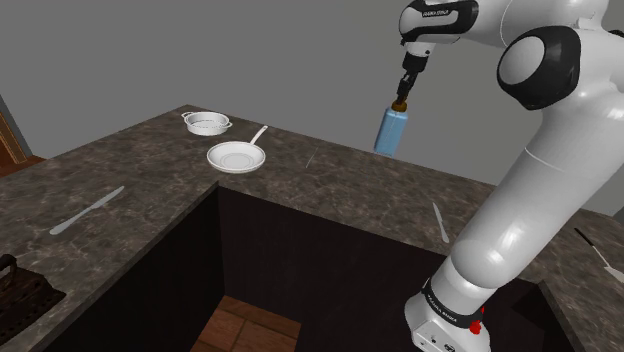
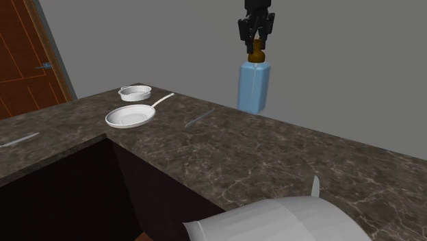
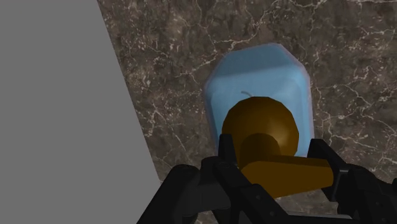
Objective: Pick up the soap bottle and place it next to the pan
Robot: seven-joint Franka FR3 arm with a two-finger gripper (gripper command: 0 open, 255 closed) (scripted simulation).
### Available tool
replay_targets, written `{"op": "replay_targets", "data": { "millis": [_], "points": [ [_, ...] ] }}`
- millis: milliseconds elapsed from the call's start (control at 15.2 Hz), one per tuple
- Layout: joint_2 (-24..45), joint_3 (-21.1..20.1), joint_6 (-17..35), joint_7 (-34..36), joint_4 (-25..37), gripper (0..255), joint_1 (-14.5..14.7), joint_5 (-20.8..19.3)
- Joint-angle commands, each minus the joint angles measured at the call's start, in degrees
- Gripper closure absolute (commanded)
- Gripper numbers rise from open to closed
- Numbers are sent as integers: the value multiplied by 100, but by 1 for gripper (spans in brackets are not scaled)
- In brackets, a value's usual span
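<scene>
Count, all views together.
- 1 bottle point(image 1: 392, 128), blue with a brown pump.
- 1 pan point(image 1: 236, 157), white, one long handle.
- 1 pot point(image 1: 207, 123), white, two side handles.
- 4 flat pale pieces of cutlery on the bench point(image 1: 330, 190): piece 1 point(image 1: 88, 210), piece 2 point(image 1: 311, 158), piece 3 point(image 1: 440, 222), piece 4 point(image 1: 598, 253). Kinds not readable; piece 2 is very thin.
- 1 dark grid point(image 1: 25, 295) at the bench's edge, cut off by the frame, kind unclear.
- 1 bench.
- 1 arm point(image 1: 560, 170).
- 1 pincer point(image 2: 257, 42), 2 fingers.
- 1 door point(image 2: 27, 61), brown.
</scene>
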State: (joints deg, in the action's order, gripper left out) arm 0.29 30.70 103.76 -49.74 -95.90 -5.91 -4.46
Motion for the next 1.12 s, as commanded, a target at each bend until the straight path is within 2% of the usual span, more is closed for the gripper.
{"op": "replay_targets", "data": {
  "millis": [0,1056],
  "points": [
    [45,14,-166,-43,208,255,-14,31],
    [555,101,-1543,-309,2036,255,-153,335]
  ]
}}
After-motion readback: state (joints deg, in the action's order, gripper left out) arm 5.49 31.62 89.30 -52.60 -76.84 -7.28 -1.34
